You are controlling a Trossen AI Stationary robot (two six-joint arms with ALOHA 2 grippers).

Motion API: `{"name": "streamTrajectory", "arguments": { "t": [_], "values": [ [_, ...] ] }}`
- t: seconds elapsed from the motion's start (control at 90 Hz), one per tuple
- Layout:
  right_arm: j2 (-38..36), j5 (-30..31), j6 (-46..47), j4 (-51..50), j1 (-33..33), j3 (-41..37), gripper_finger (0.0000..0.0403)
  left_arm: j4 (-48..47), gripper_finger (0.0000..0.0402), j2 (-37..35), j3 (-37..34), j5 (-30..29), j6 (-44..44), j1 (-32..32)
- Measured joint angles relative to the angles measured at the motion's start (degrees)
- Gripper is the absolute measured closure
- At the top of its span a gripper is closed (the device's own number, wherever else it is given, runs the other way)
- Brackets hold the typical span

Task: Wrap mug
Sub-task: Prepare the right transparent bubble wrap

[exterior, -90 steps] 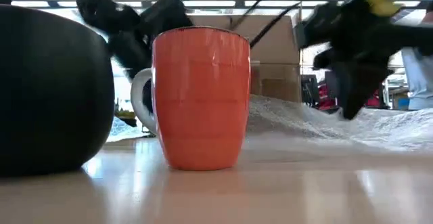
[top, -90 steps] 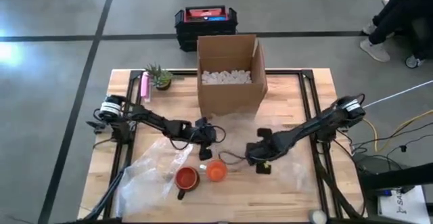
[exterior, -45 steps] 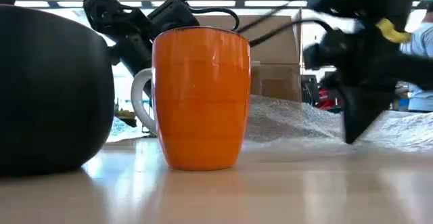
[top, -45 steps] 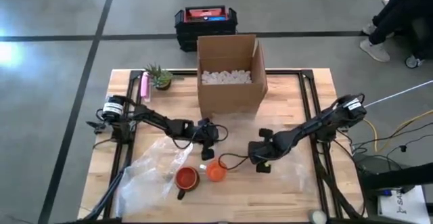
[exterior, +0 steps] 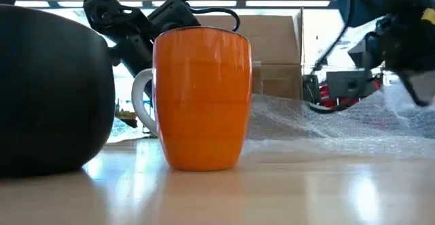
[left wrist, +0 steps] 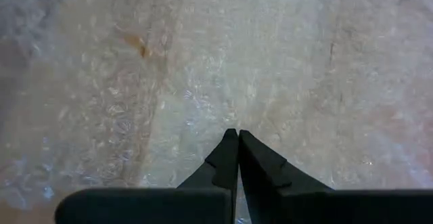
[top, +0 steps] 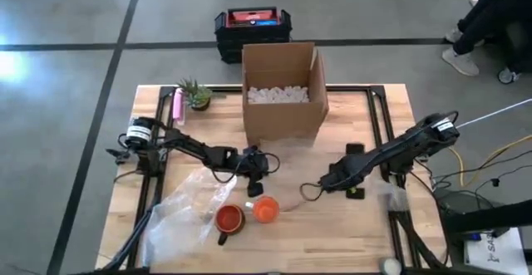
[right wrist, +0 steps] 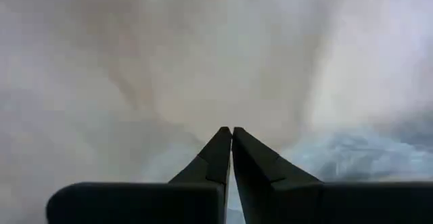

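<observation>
High view — glossy orange ceramic mug (top: 265, 211) is sitting near the table's front edge, beside the clear bubble-wrap sheet (top: 187, 213). Wrist views — left gripper (left wrist: 237, 135) and right gripper (right wrist: 231, 130) are both pinching closed over wrap, probably tensioning it for folding.

Legible letters, seemingly "SA", on the white box at the lower right.

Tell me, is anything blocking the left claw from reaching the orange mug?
Nothing visible does. The left gripper, shut, sits over the bubble wrap just behind the orange mug, with only open wrap between them. The dark mug stands beside it, not between.
</observation>
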Motion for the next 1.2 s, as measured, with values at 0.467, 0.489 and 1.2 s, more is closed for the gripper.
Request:
{"name": "streamTrajectory", "arguments": {
  "t": [0.467, 0.489, 1.2],
  "values": [
    [-15.9, 13.7, 13.9, 5.1, 3.9, 4.4, 0.0401, -2.2, 0.0402, -2.6, 0.8, -0.8, 1.4, 0.0],
    [-16.8, 13.7, 13.5, 7.2, 4.5, 4.1, 0.0401, -3.4, 0.0402, -3.2, 0.9, -1.4, 1.4, -0.1],
    [-11.2, -10.5, 1.4, 51.2, 12.8, -8.6, 0.0401, -11.1, 0.0401, -8.2, -2.3, -5.3, -6.0, -0.2]
  ]
}}
